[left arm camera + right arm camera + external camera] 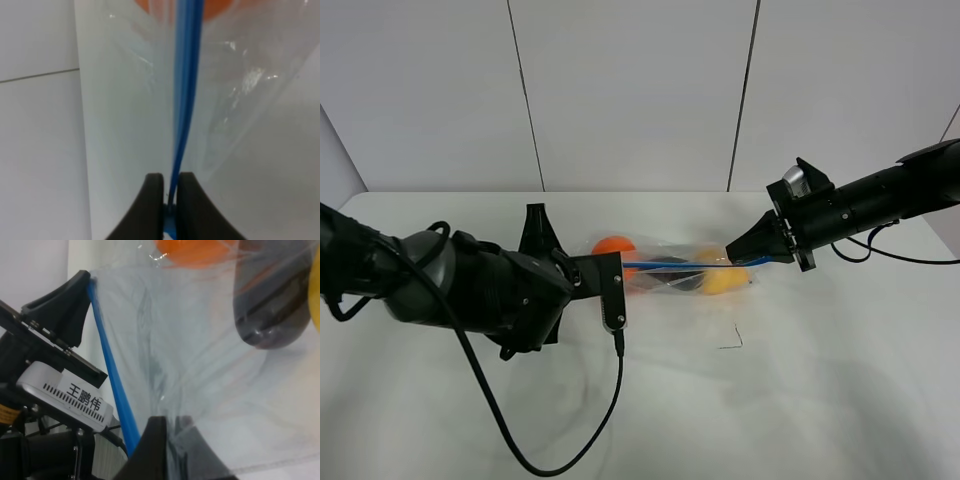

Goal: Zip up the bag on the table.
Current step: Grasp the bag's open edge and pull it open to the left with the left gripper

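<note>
Nearest to us, a black cable (621,375) from the left arm makes a loop over the white table (800,390). It could snag if that arm pulls back a lot.

A bit farther in, the left gripper (170,181) has its fingers pressed together on one end of the blue strip (186,90), pinching it. The bag (672,278) sits in the middle of the table, between the two arms. The strip runs left to right along its top. An orange toy (613,245), a dark toy (670,266) and a yellow toy (725,281) show through the plastic.

On the right, a little farther away, the right gripper (736,251) has its fingers shut tight on the other end of the strip.

I cannot tell if the strip is zipped all the way.

What can go wrong? If the left gripper slides along the strip and squeezes too hard, it drags the whole bag. Then the strip can pop out of the right fingers. If it squeezes too softly, the two sides do not click together and a gap is left. The toys are fat and sit right under the strip, so they can push the sides apart. The plastic is thin, so it may bunch up in the fingers and jam.

Far back is a plain wall (640,90).
</note>
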Robot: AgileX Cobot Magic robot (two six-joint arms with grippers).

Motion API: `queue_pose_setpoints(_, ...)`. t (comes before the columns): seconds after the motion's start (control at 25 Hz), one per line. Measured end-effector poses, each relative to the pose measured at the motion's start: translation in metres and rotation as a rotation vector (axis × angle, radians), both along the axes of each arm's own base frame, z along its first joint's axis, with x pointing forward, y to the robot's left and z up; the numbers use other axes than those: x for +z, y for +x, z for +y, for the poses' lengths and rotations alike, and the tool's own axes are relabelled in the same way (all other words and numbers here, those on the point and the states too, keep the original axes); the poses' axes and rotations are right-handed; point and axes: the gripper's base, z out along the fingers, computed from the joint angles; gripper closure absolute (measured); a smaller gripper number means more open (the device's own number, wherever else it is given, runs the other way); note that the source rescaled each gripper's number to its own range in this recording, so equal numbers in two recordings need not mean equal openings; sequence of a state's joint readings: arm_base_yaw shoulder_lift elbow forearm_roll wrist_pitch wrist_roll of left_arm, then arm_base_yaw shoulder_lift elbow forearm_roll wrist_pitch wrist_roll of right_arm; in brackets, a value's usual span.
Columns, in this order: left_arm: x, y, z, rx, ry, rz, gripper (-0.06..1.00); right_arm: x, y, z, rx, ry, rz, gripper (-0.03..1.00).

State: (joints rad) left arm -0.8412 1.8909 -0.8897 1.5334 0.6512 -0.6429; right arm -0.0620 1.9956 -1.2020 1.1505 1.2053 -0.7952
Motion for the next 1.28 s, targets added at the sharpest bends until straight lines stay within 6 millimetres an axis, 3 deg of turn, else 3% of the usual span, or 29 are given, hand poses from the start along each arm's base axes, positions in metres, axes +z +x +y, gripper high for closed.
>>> queue_pose_setpoints(0.8,-0.001,0.008,0.009,0.027,-0.011,0.010,0.93,0.000,0.000,0.000,-0.001,0.001,0.000,0.97)
queue_pose_setpoints(0.88,-0.001,0.008,0.010,0.036,-0.010,0.012,0.86,0.000,0.000,0.000,0.002,-0.003,0.000,0.97)
queue_pose_setpoints(1.12,-0.002,0.009,0.014,0.072,-0.035,0.017,0.33,-0.001,-0.001,-0.001,0.007,-0.011,0.001,0.97)
queue_pose_setpoints(1.28,-0.002,0.009,0.014,0.088,-0.054,0.017,0.23,-0.001,-0.001,-0.001,0.008,-0.011,0.001,0.97)
